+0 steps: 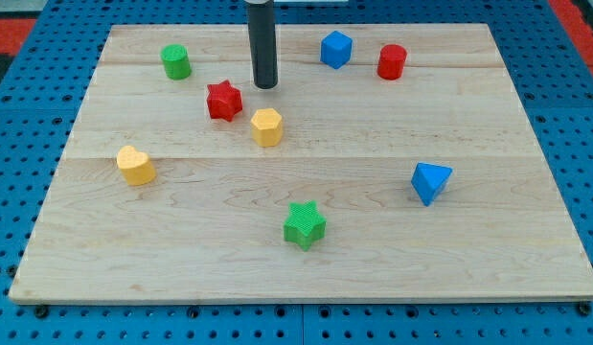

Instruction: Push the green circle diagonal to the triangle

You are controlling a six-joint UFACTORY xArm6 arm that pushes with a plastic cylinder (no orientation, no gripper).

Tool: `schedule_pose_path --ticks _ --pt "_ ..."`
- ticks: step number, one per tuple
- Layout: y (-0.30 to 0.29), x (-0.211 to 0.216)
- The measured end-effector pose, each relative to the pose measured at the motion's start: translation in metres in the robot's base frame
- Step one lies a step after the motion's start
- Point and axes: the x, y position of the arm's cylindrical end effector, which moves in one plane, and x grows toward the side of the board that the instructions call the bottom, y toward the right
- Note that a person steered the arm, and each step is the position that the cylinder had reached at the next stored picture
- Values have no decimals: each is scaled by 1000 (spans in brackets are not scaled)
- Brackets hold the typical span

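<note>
The green circle (175,61), a short cylinder, stands near the board's top left. The blue triangle (430,181) lies at the view's right, below the middle. My tip (265,85) rests on the board near the top centre, to the right of the green circle and well apart from it. The tip is just above and right of the red star (223,100) and above the yellow hexagon (266,126). It touches no block.
A blue cube-like block (335,49) and a red cylinder (392,61) stand at the top right. A yellow heart (136,165) lies at the left, a green star (304,224) at the bottom centre. The wooden board (526,259) sits on a blue pegboard.
</note>
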Motion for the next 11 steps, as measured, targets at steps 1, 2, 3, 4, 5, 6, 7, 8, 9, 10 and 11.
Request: schedule_pose_path --ticks 1,2,3,4,5,6,7,8,9,10,11 --pt "-16 -4" --pt "-19 -4" --pt "-3 -12" --pt "-16 -87" --pt "-115 -114" --pt "-189 -87" --pt "-162 -41" --pt "-105 -42" --pt "-88 -31" --pt "-71 -22" --pt "-28 -21"
